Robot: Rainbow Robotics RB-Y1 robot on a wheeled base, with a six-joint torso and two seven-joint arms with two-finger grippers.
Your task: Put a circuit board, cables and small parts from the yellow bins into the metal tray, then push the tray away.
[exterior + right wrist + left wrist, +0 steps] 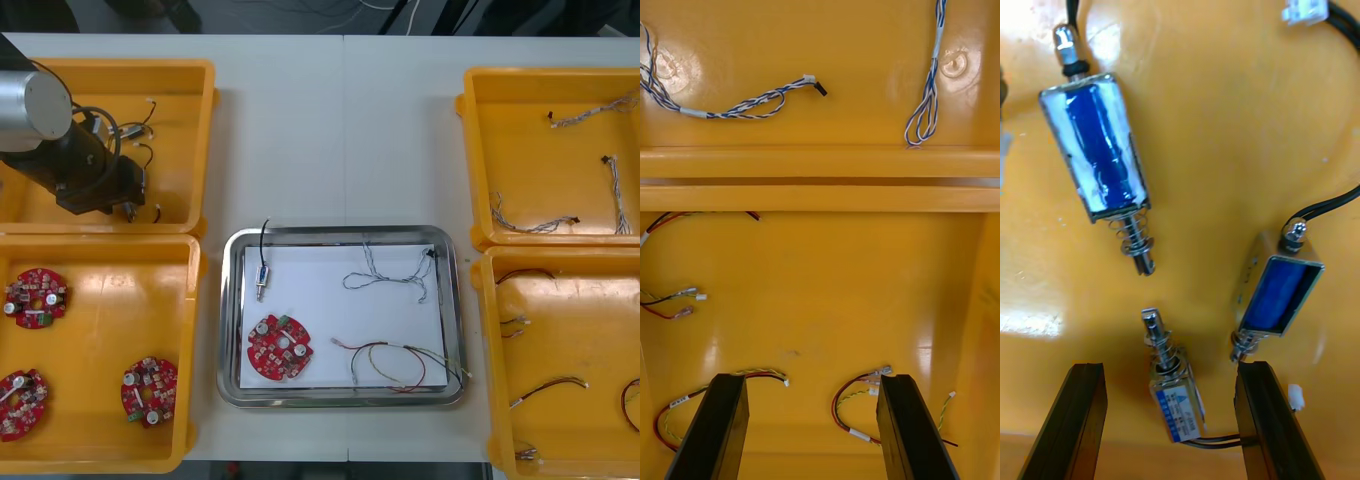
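My left gripper [128,207] hangs low in the far left yellow bin [185,85]. In the left wrist view it [1169,424] is open, with a small metal part [1174,399] lying between its fingers, untouched. Two more small metal parts [1101,154] [1279,294] lie just beyond. The metal tray [340,395] holds a red circuit board [280,347], a small metal part [262,281], a blue and white cable [390,275] and a red and yellow cable [395,362]. My right gripper [814,424] is open above red and yellow cables [857,390] in an orange-looking bin.
The near left bin [100,250] holds three circuit boards [35,297]. At the right, the far bin [480,150] has blue and white cables [535,226], and the near bin [495,400] has red and yellow ones. A bin wall [820,180] lies ahead of the right fingers.
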